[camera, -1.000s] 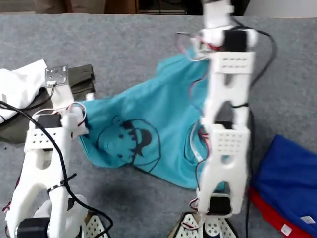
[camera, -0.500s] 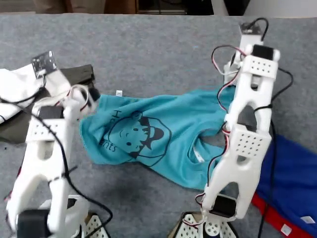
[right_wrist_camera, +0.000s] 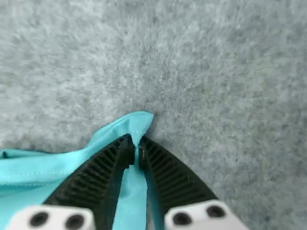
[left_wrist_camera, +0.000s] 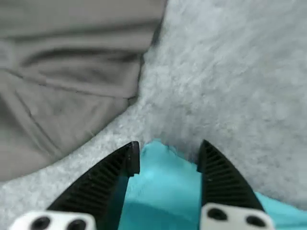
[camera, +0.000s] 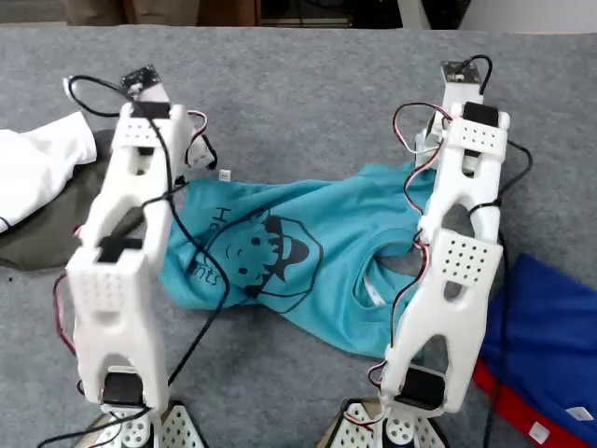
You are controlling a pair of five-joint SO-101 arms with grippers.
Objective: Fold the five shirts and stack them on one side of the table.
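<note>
Teal shirt [camera: 298, 266] is lying spread in the middle of the grey table [camera: 280, 84]. At its 9 o'clock a white shirt [camera: 37, 168] is resting on a dark olive shirt [left_wrist_camera: 62, 72]. At its 4 o'clock a blue shirt [camera: 550, 336] is covering a red shirt [camera: 508, 406]. The left gripper [left_wrist_camera: 168, 153] is standing spread, with a teal corner lying between its jaws. The right gripper [right_wrist_camera: 135, 148] is pinching the shirt's 1 o'clock corner. Both arms are extending toward 12 o'clock, one at each end of the shirt.
</note>
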